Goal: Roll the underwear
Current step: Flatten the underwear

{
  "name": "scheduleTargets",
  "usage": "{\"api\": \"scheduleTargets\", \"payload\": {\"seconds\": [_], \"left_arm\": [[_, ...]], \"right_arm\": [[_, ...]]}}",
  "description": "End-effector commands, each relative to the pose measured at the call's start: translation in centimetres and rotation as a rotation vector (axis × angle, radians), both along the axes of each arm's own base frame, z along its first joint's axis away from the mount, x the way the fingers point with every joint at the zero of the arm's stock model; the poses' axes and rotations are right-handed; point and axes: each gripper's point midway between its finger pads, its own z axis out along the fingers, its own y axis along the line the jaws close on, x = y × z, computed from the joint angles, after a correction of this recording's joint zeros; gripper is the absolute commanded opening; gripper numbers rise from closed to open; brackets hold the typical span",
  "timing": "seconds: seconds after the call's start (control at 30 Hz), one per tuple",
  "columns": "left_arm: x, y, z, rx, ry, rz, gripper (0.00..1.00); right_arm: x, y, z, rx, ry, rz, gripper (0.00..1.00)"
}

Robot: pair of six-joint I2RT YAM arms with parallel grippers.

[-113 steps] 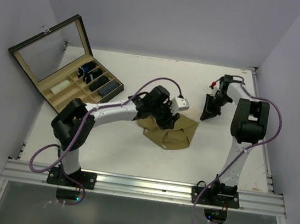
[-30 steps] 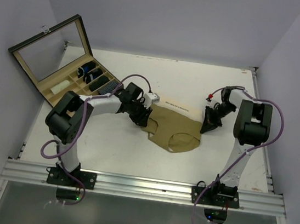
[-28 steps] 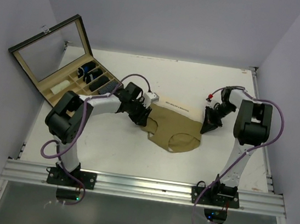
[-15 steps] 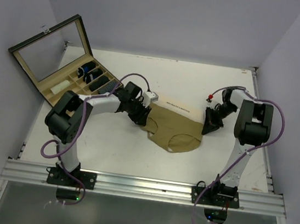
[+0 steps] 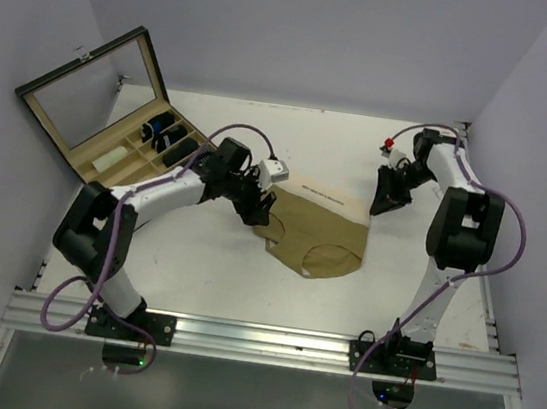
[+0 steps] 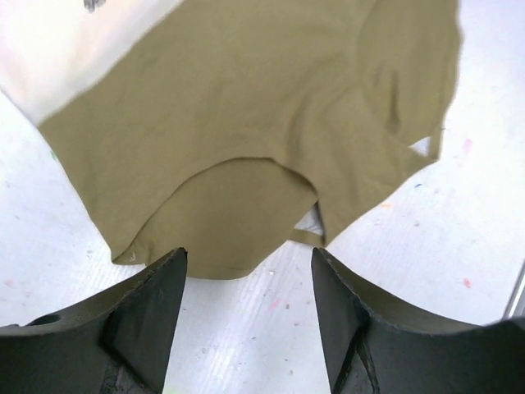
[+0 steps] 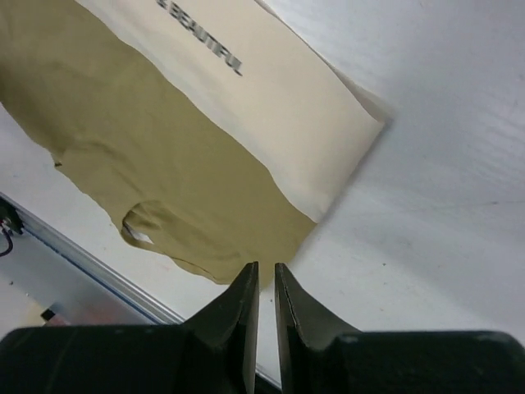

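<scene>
While outstretched, left tool (image 6: 248, 258) beside underwear (image 5: 322, 236)

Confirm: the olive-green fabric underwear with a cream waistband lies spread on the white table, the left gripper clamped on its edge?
Not clamped. The left wrist view shows the left gripper open, holding nothing; the olive-green fabric underwear lies spread as stated.

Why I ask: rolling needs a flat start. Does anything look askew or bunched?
Mostly flat. The underwear lies slightly skewed to the table edges, and one leg-opening hem looks folded over near the crotch.
</scene>
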Motion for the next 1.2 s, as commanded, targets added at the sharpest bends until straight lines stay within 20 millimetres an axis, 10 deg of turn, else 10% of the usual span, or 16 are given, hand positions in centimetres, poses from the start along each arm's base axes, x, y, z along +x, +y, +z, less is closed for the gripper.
{"api": "scheduleTargets", "payload": {"seconds": [0.0,0.17,0.37,1.17], "left_arm": [[-1.3,-0.3,3.9,-0.08,-0.111,-0.162,0.65],[-5.5,-1.2,1.7,-0.129,0.1,-0.26,0.6],[-8.3,-3.2,1.9,-0.304,0.291,-0.255,0.87],[-5.9,-4.3,-2.3,-0.235,0.328,-0.106,0.99]], "right_arm": [[1.6,4.2,4.3,0.06,-0.137,0.054,0.17],[3.9,9.1,3.6,0.085,-0.167,0.08,0.08],[6.9,13.3,2.7,0.137,-0.224,0.054,0.0],[7.9,20.3,-2.3,0.176,-0.224,0.062,0.0]]}}
